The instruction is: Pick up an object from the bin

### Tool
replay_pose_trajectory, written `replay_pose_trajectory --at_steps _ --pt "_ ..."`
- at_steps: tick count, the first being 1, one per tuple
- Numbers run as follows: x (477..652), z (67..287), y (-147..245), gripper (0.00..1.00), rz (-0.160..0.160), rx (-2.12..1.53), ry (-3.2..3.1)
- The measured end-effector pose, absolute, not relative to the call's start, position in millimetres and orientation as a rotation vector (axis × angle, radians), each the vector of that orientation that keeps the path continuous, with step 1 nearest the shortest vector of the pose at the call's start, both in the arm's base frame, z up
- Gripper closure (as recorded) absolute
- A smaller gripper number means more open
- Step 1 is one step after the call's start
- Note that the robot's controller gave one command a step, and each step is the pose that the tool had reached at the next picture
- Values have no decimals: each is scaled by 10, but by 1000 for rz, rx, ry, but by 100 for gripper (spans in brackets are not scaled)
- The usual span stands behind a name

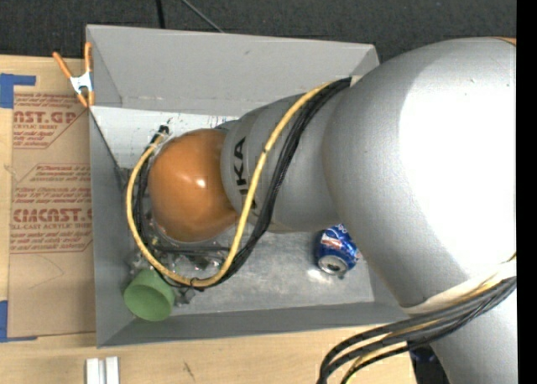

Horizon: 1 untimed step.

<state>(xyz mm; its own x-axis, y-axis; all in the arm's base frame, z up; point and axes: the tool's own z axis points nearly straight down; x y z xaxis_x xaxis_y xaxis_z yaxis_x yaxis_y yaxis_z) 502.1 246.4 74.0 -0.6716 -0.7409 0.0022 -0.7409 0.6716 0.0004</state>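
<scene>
The big silver arm (403, 173) comes in from the right and takes up most of the grey metal bin (243, 59), so a good part of the floor is covered from where I stand. Its wrist ends in a rounded orange cover (189, 183) that sits over the left half of the bin, with yellow and black cables (277, 135) running along the arm and looping around the cover's left and lower sides. The gripper (180, 258) is tucked beneath that cover: only a bit of dark mechanism peeks out at its lower edge, low over the floor, and I cannot tell whether it is spread, closed or has hold of anything. Whatever lies directly under the cover is hidden. Closest to it is a green cup (149, 297), lying on its side in the bin's lower left corner, just beside the cable loop, with its upper edge partly tucked behind the cable. Well apart from that, near the lower right of the floor, a crushed can (336, 251) in blue, white and red lies tilted, right against the underside of the arm
</scene>
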Motion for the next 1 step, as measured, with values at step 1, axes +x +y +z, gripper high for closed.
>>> replay_pose_trajectory --at_steps 1 --pt "5369 2203 2271 100 1 1291 -2877"
